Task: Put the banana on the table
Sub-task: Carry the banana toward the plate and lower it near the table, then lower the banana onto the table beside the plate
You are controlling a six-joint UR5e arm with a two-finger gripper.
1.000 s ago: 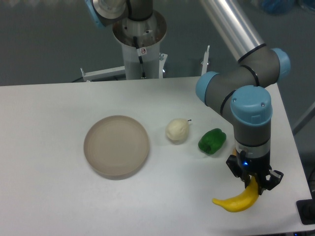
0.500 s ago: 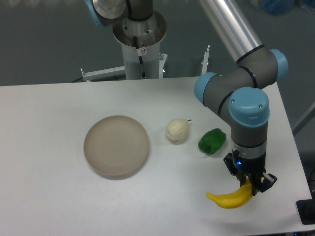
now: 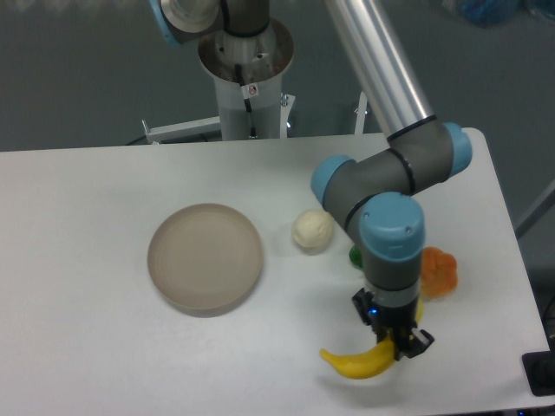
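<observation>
The bright yellow curved banana (image 3: pixel 354 364) hangs low over the white table (image 3: pixel 87 347) near its front edge, right of centre. My gripper (image 3: pixel 395 342) points down at a slight tilt and is shut on the banana's right end. Whether the fruit touches the tabletop I cannot tell. The arm's blue-capped wrist (image 3: pixel 390 238) rises directly above the gripper.
A round beige-grey plate (image 3: pixel 205 256) lies left of centre. A cream-white pear (image 3: pixel 312 230) sits beside the arm's elbow. A lumpy orange fruit (image 3: pixel 438 270) shows right of the wrist, and a green pepper (image 3: pixel 355 256) peeks out behind it. The robot base (image 3: pixel 247 78) stands at the back.
The arm has carried the banana leftward along the front of the table. The orange fruit has come into sight and the green pepper is now mostly hidden behind the wrist.
</observation>
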